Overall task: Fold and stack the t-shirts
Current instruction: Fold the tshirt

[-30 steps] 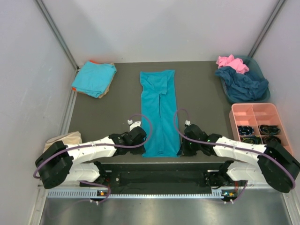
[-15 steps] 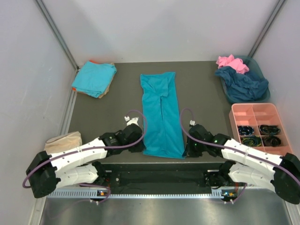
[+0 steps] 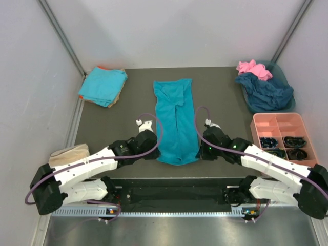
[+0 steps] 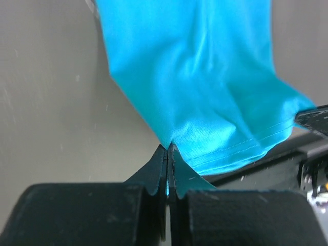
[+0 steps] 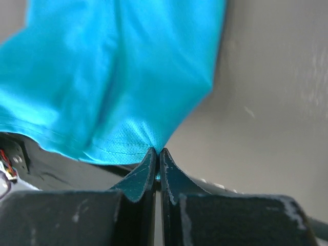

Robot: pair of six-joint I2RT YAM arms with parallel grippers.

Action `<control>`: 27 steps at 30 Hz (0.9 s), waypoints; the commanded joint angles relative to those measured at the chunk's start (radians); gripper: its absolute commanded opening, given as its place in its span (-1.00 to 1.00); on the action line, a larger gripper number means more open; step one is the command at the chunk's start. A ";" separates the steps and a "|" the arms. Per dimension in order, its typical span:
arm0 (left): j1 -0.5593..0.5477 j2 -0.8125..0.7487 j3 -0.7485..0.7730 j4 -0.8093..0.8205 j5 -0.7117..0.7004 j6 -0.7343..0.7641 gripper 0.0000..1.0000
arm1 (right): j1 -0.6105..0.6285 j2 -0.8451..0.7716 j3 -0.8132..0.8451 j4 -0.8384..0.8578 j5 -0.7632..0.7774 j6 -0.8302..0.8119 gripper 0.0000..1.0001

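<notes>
A teal t-shirt [image 3: 175, 118], folded into a long strip, lies down the middle of the dark table [image 3: 128, 102]. My left gripper [image 3: 155, 148] is shut on its near left corner [image 4: 169, 144]. My right gripper [image 3: 199, 149] is shut on its near right corner [image 5: 157, 148]. Both hold the near hem lifted off the table, and it sags between them. A stack of folded t-shirts [image 3: 103, 86] with a teal one on top lies at the far left corner.
A green bin [image 3: 277, 72] at the far right holds a pink and a dark blue garment. A pink divided tray [image 3: 282, 123] with dark items stands at the right edge. A beige cloth [image 3: 69, 152] lies off the table's left side.
Both grippers have moved away from the near edge toward the far side, carrying the shirt's near hem up and along the table. The strip looks shorter.
</notes>
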 commanded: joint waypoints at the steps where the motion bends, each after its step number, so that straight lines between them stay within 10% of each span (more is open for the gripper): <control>1: 0.000 0.051 0.108 0.074 -0.147 0.061 -1.00 | -0.014 0.072 0.141 0.089 0.072 -0.060 -1.00; 27: 0.262 0.488 0.306 0.479 -0.158 0.293 -1.00 | -0.295 0.514 0.476 0.281 0.024 -0.205 -1.00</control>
